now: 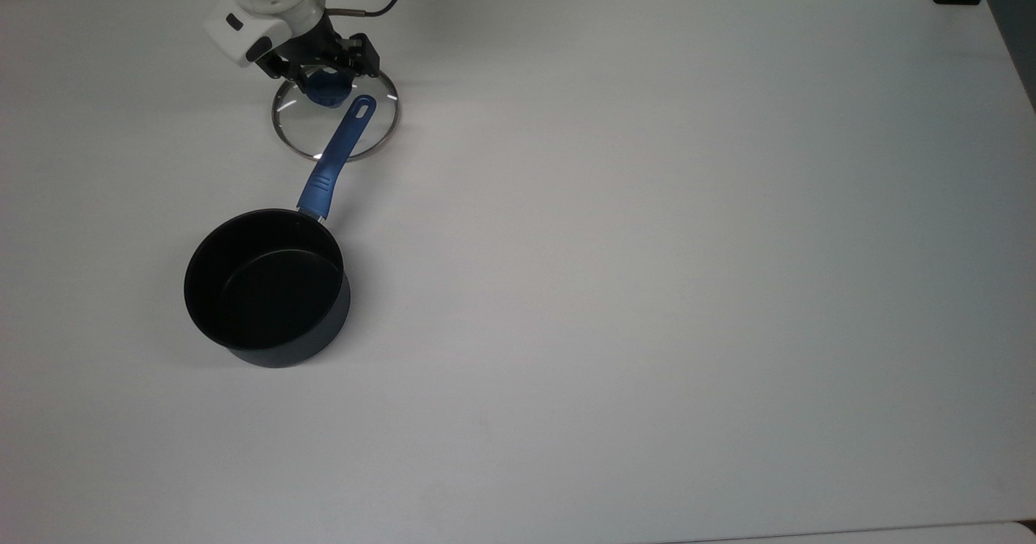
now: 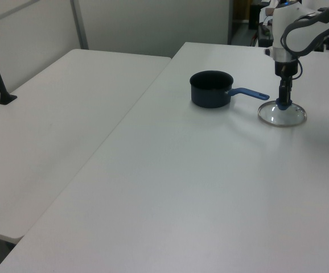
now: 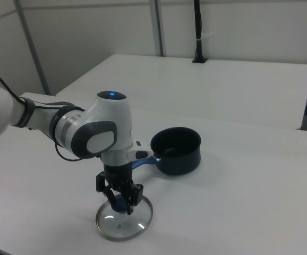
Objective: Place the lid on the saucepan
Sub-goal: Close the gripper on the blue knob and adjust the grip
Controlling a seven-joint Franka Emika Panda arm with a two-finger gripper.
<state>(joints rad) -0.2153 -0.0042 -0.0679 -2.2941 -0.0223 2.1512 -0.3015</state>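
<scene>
Clamping the glass lid [image 1: 334,119] by its blue knob [image 1: 326,91] in the top view, the gripper [image 1: 325,84] is setting up a lift toward the saucepan [image 1: 265,286], while the left view is showing the lid [image 2: 282,114] beside the handle [image 2: 249,92] and the right view is showing it [image 3: 124,220] near the open pot [image 3: 176,150].

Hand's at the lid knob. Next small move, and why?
Likely lift straight up: the hand grips the lid, which sits low by the table, and the open saucepan has a taller rim to clear.
</scene>
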